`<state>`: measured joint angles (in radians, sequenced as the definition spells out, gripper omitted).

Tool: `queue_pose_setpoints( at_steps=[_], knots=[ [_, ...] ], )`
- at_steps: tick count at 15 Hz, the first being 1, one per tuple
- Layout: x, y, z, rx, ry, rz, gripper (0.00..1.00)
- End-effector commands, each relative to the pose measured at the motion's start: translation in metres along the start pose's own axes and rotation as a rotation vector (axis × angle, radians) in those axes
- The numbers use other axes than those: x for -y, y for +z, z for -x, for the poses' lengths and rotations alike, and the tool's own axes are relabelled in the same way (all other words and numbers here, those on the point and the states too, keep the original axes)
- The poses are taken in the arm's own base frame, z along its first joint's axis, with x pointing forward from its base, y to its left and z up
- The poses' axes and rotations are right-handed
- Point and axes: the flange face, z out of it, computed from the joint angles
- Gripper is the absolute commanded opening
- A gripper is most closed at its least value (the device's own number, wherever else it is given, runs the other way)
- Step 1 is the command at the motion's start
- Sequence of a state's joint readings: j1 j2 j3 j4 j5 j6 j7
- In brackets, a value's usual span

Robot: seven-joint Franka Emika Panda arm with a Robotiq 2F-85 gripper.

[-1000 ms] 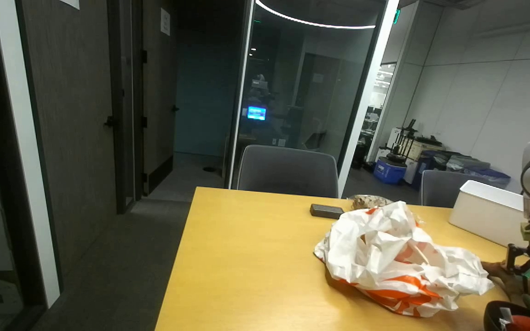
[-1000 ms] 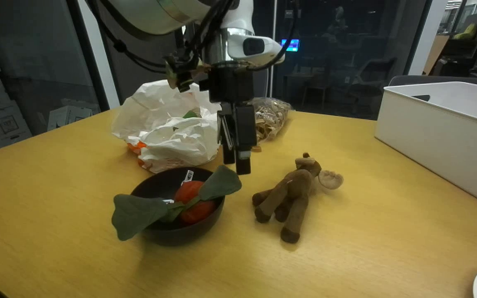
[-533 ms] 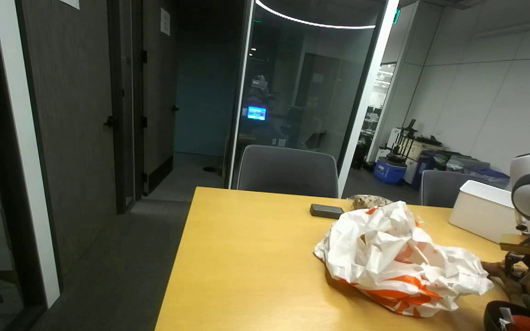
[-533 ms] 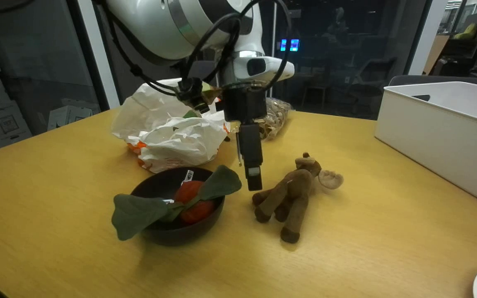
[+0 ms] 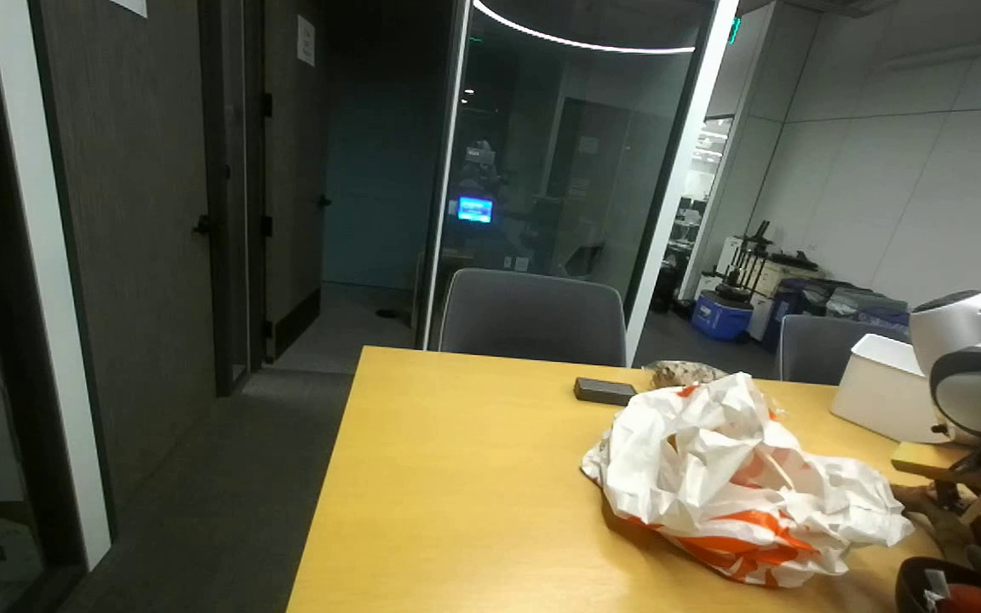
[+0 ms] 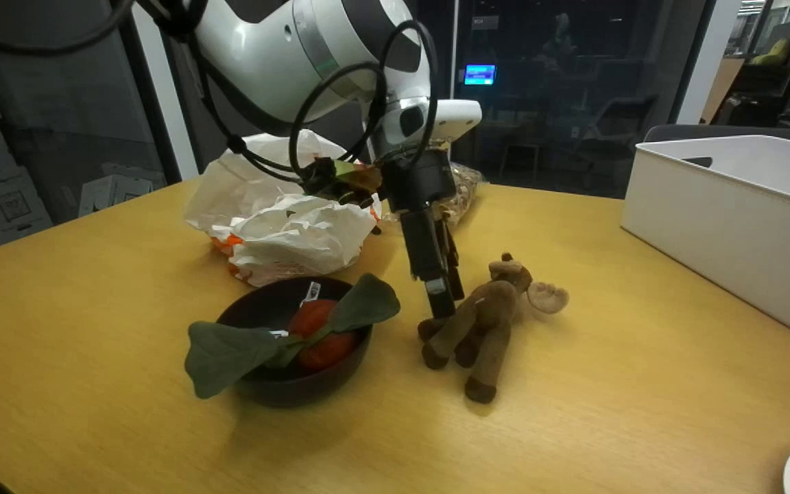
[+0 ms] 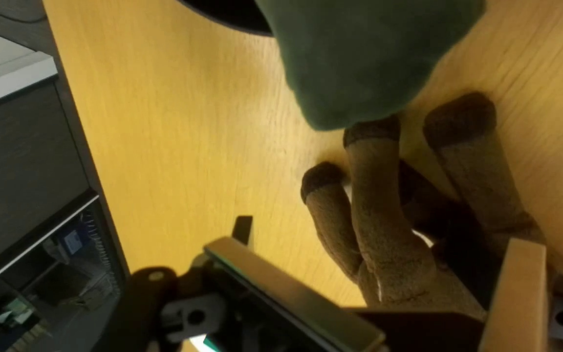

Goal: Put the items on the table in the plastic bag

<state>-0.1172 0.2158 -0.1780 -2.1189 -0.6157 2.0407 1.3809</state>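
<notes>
Plush toy (image 6: 492, 307) lies on table (image 6: 607, 412), legs (image 7: 381, 210) just below parted claw (image 6: 450, 303).

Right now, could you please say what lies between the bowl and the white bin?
In an exterior view, the brown plush toy lies between the bowl and the bin, with the fingers near it.

Exterior views across shared table (image 6: 607, 405), wrist view close above toy (image 7: 401, 264)
</notes>
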Motion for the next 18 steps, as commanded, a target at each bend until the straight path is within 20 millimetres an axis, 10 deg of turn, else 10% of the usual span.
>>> queue_pose_setpoints(
  at_steps=[1, 5, 6, 10, 18],
  knots=[
    [0.011, -0.004, -0.004, -0.090, 0.112, 0.030, 1.00],
    [0.005, -0.030, 0.010, 0.028, 0.048, -0.122, 1.00],
    [0.016, -0.004, 0.008, -0.012, 0.077, -0.032, 1.00],
    [0.013, -0.024, 0.011, -0.029, 0.042, -0.088, 1.00],
    [0.013, 0.009, -0.029, -0.251, -0.189, -0.173, 1.00]
  ],
)
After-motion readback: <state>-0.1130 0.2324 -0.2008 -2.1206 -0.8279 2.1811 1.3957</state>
